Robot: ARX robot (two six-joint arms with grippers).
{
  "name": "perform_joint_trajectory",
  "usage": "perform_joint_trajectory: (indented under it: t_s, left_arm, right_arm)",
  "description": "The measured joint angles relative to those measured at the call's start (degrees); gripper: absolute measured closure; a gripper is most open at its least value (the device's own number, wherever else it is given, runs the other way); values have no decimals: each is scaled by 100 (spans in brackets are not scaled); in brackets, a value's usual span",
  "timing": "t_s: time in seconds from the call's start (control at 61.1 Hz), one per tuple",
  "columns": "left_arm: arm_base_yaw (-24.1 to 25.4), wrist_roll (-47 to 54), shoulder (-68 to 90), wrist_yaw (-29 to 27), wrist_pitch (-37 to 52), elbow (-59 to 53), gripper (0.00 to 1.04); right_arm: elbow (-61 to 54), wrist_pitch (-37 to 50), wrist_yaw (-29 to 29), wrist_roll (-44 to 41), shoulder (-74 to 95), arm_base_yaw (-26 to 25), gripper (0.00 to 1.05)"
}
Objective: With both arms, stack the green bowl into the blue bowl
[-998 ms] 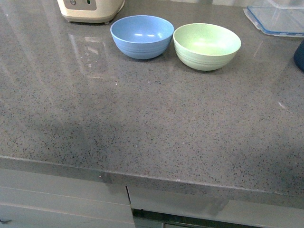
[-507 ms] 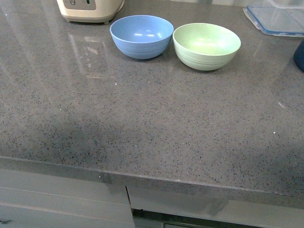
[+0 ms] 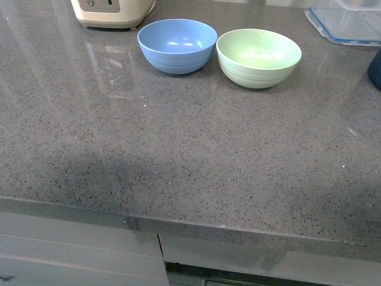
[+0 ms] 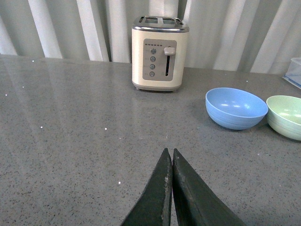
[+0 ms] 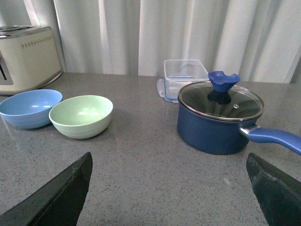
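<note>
The blue bowl [image 3: 177,45] and the green bowl [image 3: 259,58] stand side by side, upright and empty, at the back of the grey speckled counter, their rims nearly touching. Neither arm shows in the front view. In the left wrist view my left gripper [image 4: 169,151] is shut with nothing in it, well short of the blue bowl [image 4: 236,108] and the green bowl [image 4: 287,116]. In the right wrist view my right gripper [image 5: 169,162] stands wide open over bare counter, some way from the green bowl [image 5: 81,116] and the blue bowl [image 5: 29,108].
A cream toaster [image 4: 160,52] stands behind the blue bowl. A dark navy pot [image 5: 220,120] with a glass lid and a long handle sits beside the green bowl, with a clear plastic container [image 5: 183,77] behind it. The counter's front edge [image 3: 178,223] is near.
Nothing on the counter has moved; the view has only shifted very slightly.
</note>
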Motion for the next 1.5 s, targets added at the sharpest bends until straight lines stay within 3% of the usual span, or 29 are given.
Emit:
perform_joint_trajectory:
  t_s: [0.72,0.801,1.128,1.341,1.423,1.504]
  left_arm:
    - [0,0,-1786,0,-1746,0,101]
    - [0,0,-2496,0,-2658,0,101]
    - [0,0,-2752,-2,-2750,0,101]
    - [0,0,-2752,-4,-2752,0,53]
    - [0,0,-2752,-4,-2752,0,38]
    - [-2,2,-2756,9,-2752,0,24]
  right_arm:
    - [0,0,0,0,0,0,10]
    - [0,0,0,0,0,0,10]
    - [0,0,-2,0,0,0,10]
    - [2,-13,-37,4,11,-4,10]
    - [645,-1331,-1220,144,927,-157,10]
    - [1322,-1668,-1473,256,2332,225,10]
